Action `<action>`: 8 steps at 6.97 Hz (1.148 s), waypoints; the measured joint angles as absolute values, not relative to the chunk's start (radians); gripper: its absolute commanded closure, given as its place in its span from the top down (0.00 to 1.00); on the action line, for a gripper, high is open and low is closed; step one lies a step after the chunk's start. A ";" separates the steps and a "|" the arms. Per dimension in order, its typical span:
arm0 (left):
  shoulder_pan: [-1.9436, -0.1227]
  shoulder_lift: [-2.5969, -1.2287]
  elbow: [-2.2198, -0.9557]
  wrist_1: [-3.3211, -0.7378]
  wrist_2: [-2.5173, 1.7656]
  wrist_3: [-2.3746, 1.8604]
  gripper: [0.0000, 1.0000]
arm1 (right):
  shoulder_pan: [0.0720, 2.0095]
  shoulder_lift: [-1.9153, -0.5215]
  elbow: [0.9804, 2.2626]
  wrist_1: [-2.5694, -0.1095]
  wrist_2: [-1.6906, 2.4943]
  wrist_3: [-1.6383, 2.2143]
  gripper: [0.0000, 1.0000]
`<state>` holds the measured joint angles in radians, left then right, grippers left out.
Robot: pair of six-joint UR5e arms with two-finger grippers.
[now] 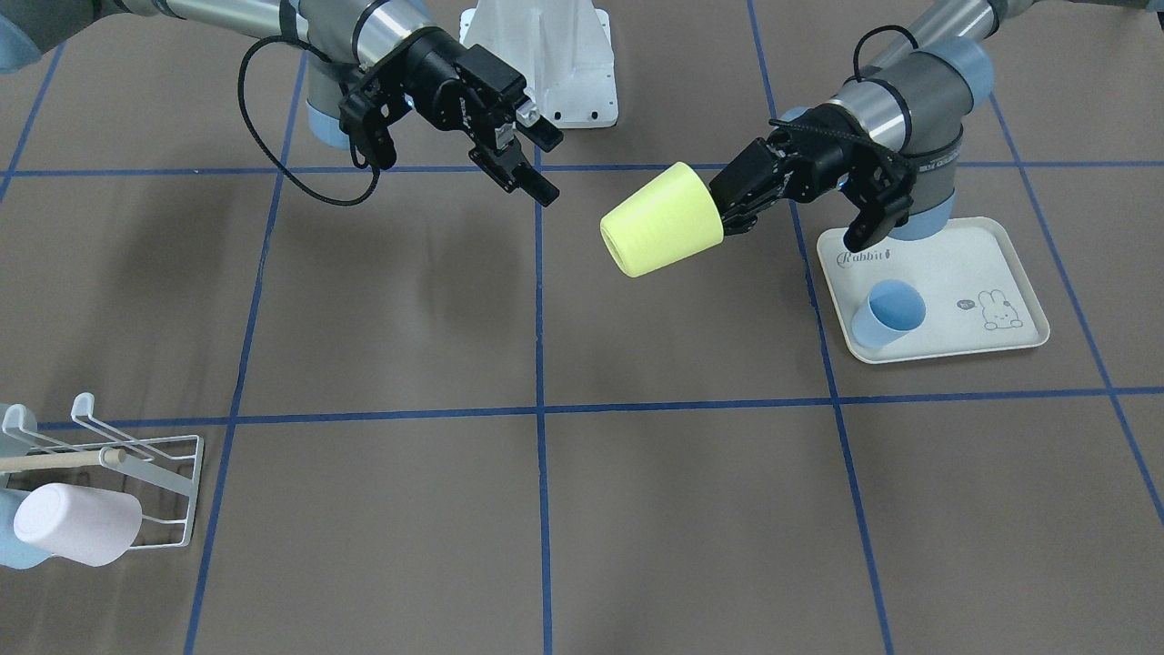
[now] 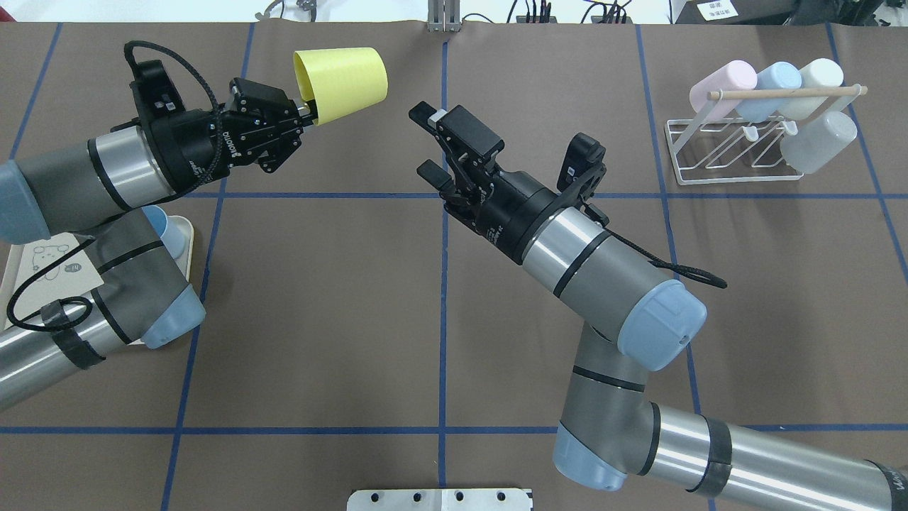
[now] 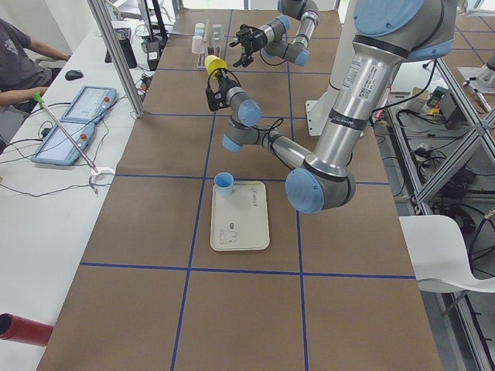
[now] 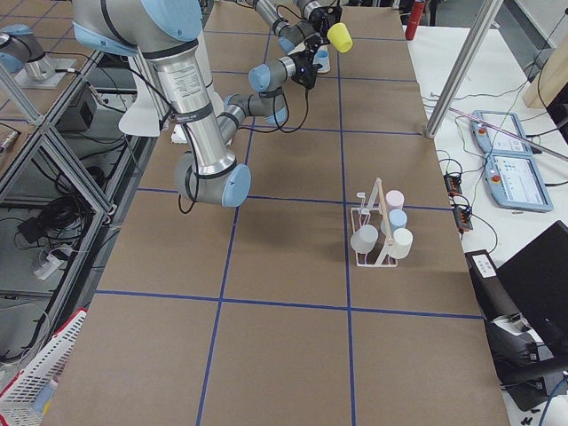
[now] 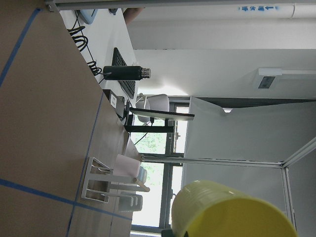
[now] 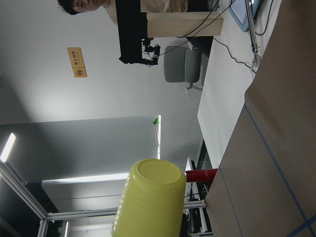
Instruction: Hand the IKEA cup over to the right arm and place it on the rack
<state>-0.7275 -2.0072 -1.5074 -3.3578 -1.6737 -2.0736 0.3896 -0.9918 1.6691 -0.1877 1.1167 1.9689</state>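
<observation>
The IKEA cup [image 2: 342,77] is yellow and ribbed. It hangs on its side above the table, with my left gripper [image 2: 309,113] shut on its rim. In the front view the cup [image 1: 662,220] points its closed base away from the left gripper [image 1: 725,218], toward my right gripper [image 1: 548,166]. The right gripper [image 2: 423,140] stands open and empty, a short gap from the cup. The right wrist view shows the cup's base [image 6: 150,196], and the left wrist view shows its rim [image 5: 232,212]. The white wire rack [image 2: 734,145] with its wooden dowel stands at the far right.
Several pastel cups lie on the rack [image 1: 168,473]. A cream rabbit-print tray [image 1: 991,255] under the left arm holds a blue cup [image 1: 889,312]. A white base plate [image 1: 546,55] sits between the arms. A person sits at the side desk [image 3: 23,62].
</observation>
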 measured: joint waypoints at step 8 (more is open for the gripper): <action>-0.617 -2.034 -1.492 -3.394 -1.599 -2.074 0.00 | 0.408 -0.972 1.628 -0.202 1.117 1.976 0.99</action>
